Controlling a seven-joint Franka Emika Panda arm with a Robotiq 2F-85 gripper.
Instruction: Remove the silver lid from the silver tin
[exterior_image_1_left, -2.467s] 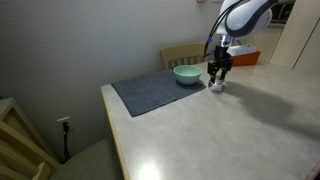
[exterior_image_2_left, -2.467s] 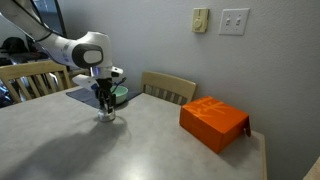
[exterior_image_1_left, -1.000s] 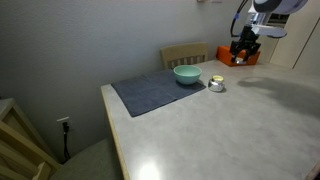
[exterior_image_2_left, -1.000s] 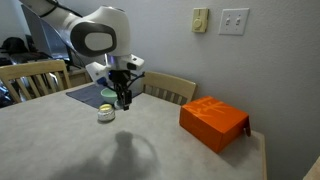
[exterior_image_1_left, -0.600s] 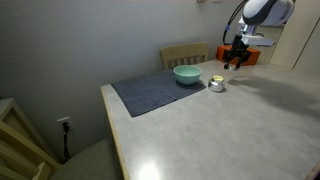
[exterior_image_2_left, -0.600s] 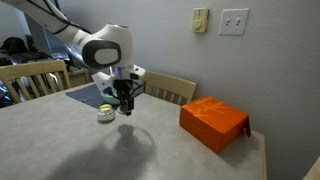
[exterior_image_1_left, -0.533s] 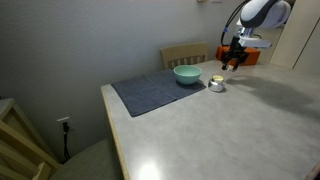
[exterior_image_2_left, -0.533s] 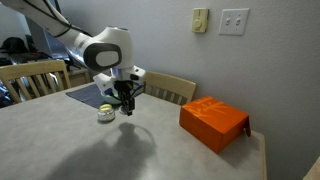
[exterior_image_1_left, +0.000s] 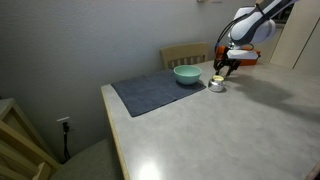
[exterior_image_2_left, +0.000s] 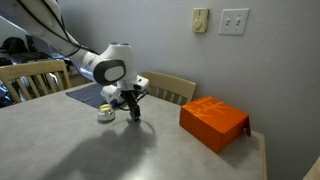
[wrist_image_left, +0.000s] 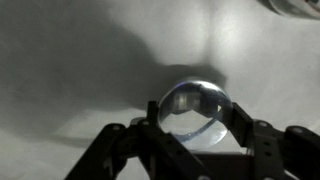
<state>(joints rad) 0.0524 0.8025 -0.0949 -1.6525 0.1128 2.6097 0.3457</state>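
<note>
Currently | gripper (exterior_image_2_left: 135, 112) jaws clamped on lid (wrist_image_left: 195, 108) | low, just beside tin (exterior_image_2_left: 105, 115) | judged: setting lid down clear of tin.

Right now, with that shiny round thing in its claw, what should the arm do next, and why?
Probably lower a little and open the jaws to set the silver lid down. The gripper holds it beside the silver tin, low over the table, so the lid looks off and only needs releasing.
</note>
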